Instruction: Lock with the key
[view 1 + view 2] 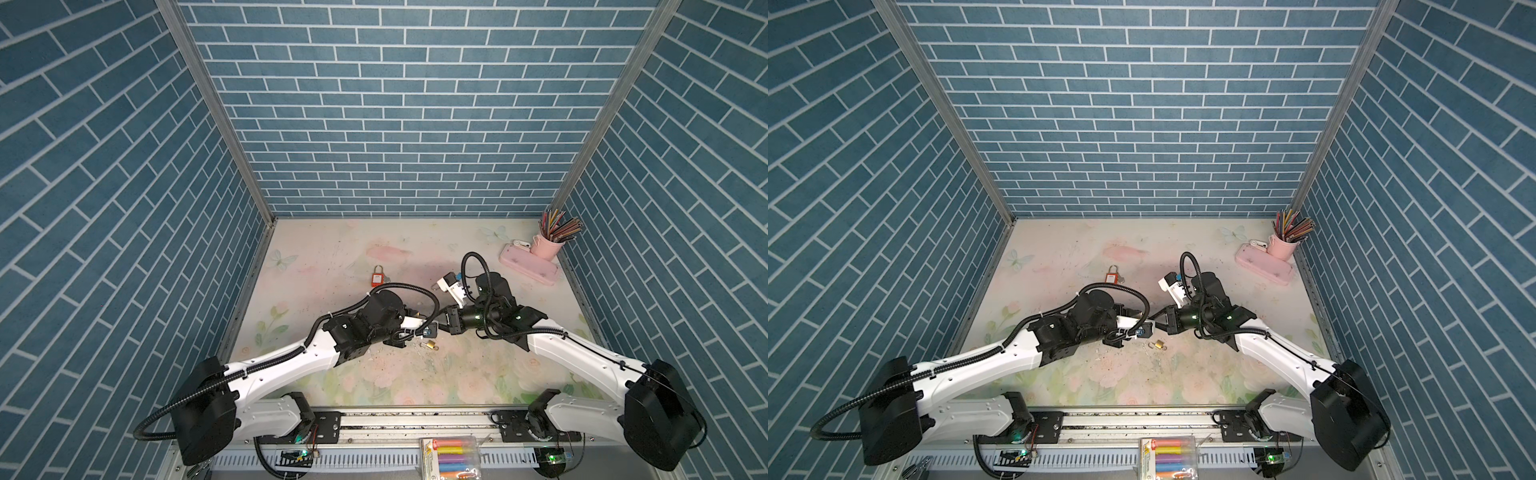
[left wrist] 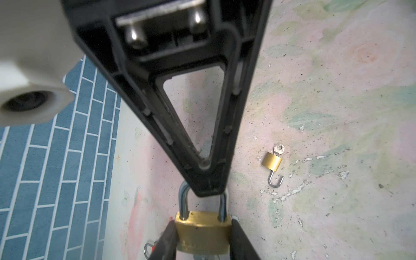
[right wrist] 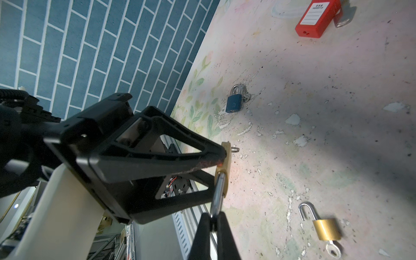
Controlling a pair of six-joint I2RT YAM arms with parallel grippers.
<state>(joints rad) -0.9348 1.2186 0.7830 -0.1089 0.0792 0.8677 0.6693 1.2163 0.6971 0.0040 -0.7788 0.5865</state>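
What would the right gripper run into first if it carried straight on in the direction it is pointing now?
The brass padlock: the right gripper pinches its shackle, so the lock body lies directly ahead, clamped in the left gripper. There is probably no free travel at all.

Both top views look down from high over the whole bench (image 1: 374,257); wrist cameras face each other close up, sharing the small open padlock (image 2: 272,162).
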